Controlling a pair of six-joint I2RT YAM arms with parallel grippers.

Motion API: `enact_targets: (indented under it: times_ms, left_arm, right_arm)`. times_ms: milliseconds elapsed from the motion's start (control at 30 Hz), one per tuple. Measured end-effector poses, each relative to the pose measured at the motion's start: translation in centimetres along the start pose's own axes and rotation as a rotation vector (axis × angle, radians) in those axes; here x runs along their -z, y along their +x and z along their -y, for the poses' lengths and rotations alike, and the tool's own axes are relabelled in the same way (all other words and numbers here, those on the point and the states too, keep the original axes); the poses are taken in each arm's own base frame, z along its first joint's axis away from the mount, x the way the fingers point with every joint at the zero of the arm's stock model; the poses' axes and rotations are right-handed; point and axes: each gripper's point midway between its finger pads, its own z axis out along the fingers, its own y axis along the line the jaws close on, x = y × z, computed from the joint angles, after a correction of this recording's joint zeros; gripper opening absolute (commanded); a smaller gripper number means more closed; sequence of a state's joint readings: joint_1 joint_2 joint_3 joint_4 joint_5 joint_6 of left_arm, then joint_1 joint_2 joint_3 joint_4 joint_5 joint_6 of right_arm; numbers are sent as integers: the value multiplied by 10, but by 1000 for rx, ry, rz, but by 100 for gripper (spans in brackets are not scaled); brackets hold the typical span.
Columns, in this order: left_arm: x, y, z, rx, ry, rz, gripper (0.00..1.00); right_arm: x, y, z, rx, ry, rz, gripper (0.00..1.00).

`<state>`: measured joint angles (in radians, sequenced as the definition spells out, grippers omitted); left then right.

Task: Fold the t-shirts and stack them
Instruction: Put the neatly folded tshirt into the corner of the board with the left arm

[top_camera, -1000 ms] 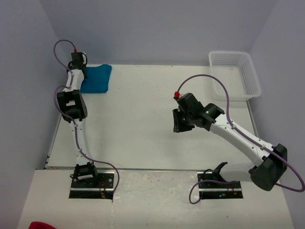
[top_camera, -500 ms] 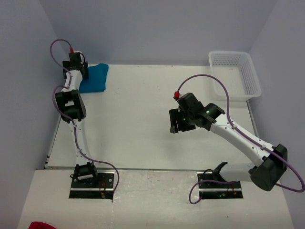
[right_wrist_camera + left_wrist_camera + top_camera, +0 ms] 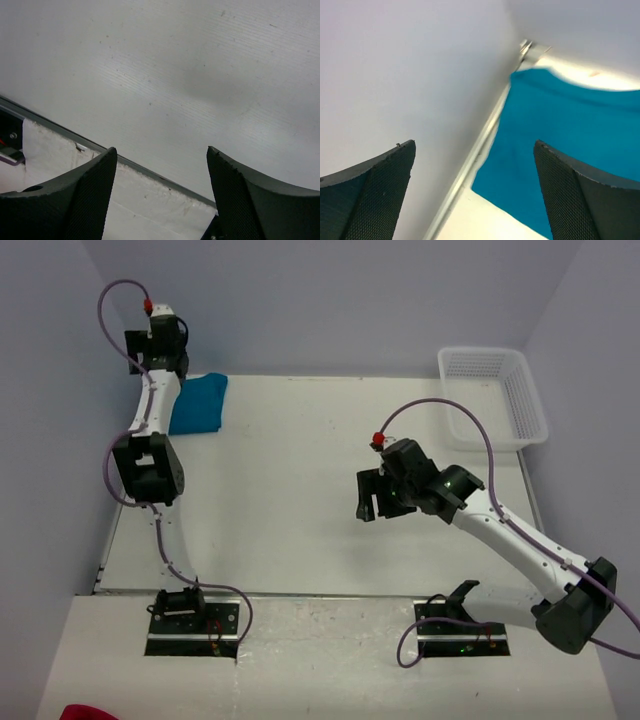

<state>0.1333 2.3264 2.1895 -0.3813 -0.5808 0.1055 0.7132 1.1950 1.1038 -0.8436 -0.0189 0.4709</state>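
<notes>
The folded t-shirt (image 3: 199,406) lies at the far left corner of the table (image 3: 300,490). The left gripper (image 3: 475,197) hangs over it, fingers spread and empty. Only its wrist view shows the shirt meeting the table's edge rail. The right gripper (image 3: 161,197), spread and empty, hangs over mid-table. Only the overhead view shows the basket (image 3: 497,395).

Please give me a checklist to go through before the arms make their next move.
1. Left jaws open, holding nothing: ok.
2. Right jaws open, holding nothing: ok.
3. Shirt folded, at the far left corner of the table: ok.
4. Left jaws apart from the shirt: ok.
5. Another shirt in view: cannot tell, only a bit of something red shows at the near left.
6. Number of shirts folded there: cannot tell.
</notes>
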Motion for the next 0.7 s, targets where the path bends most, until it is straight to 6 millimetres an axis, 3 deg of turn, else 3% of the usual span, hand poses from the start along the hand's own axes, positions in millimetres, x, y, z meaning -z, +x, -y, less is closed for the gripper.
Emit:
enact_targets:
  times_ms: [67,167,233,300,367,433,600,700]
  left_arm:
    - [39,-37,9,30,29,76,100]
    - [114,-88,39,104,147,189,100]
    - [170,-103,64,165,281,236,100]
    - [222,-102,87,218,426,255,100]
    - [269,-79,105,257,569,235,100]
    - [302,-41,120,284,674,200,100]
    - [346,78,157,200,813,22,100]
    - [374,132,164,132,865,-39,100]
  right_arm:
    - [1,-1,-1,0,-9,12,75]
    - [0,-3,-2,-1,-14,24,76]
    - [-2,-5,-2,0,-16,34,76]
    - [-4,-5,-2,0,-18,45,77]
    - [-6,-4,0,2,-18,53,77]
    - [-6,-3,0,2,-22,61,77]
    - [-7,-8,-6,4,-62,102,79]
    - [-3,-10,-10,6,-97,129,80]
